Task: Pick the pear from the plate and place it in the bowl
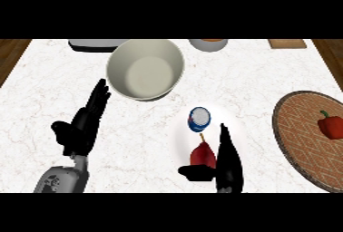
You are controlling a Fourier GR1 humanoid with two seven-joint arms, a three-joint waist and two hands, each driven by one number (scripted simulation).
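While the left hand (84, 122) rests open, the right hand (224, 165) — fingers straight — flanks the pear (202, 154).

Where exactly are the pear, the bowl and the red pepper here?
pear (202, 154): head view, on its dark red body, left of the right robot hand.
bowl (145, 69): head view, on its pale inner wall.
red pepper (330, 125): head view, on its red flesh, below the green stem.
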